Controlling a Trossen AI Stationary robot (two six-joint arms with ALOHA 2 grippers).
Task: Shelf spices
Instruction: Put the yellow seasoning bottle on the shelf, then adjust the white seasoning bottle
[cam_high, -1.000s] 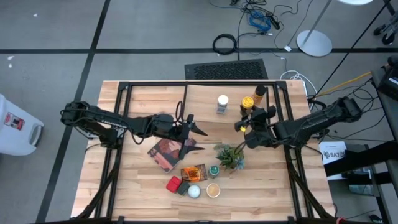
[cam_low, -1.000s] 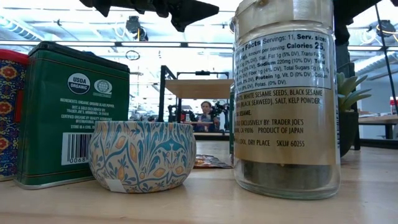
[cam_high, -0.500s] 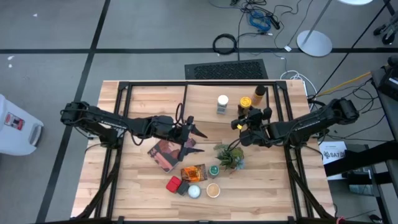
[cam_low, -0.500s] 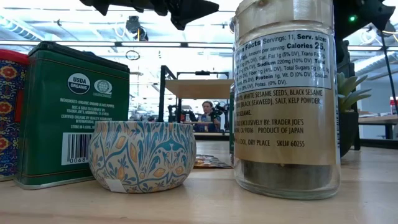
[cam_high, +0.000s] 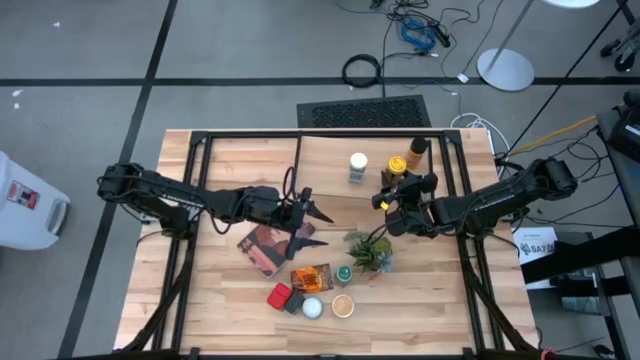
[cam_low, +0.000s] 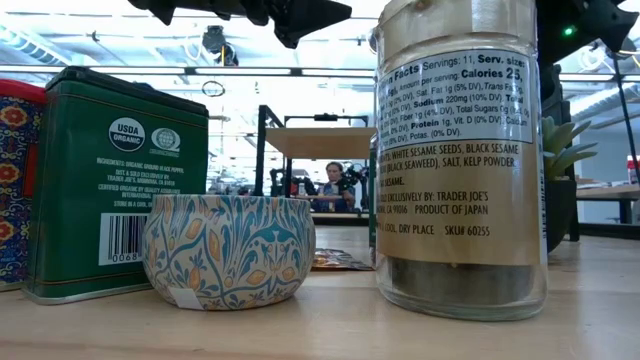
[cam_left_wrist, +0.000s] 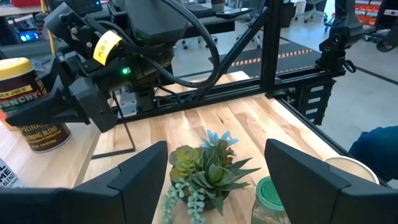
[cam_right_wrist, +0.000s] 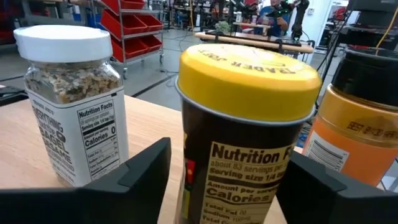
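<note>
Three spices stand in a row on the shelf (cam_high: 325, 160): a white-lidded jar (cam_right_wrist: 71, 99), a yellow-lidded jar (cam_right_wrist: 245, 124) and an orange jar with a dark top (cam_right_wrist: 357, 124). My right gripper (cam_right_wrist: 227, 168) is open, with one finger on each side of the yellow-lidded jar (cam_high: 398, 165); whether a finger touches it, I cannot tell. My left gripper (cam_high: 310, 220) hangs open and holds nothing, above the table's middle, facing the potted plant (cam_left_wrist: 208, 168). More spices lie near the front edge: an orange packet (cam_high: 312, 277), a red tin (cam_high: 279, 295) and a green-lidded jar (cam_high: 344, 273).
A maroon book (cam_high: 268, 245) lies under my left gripper. The plant (cam_high: 368, 250) stands between both grippers. In the low view a green tin (cam_low: 115, 180), a patterned round tin (cam_low: 228, 250) and a tall glass jar (cam_low: 460, 160) fill the table's near edge.
My right gripper has come a little toward the table's left and sunk with the yellow-lidded jar, then kept still. The yellow-lidded jar has been lowered onto the shelf; the other jars there stand as before.
</note>
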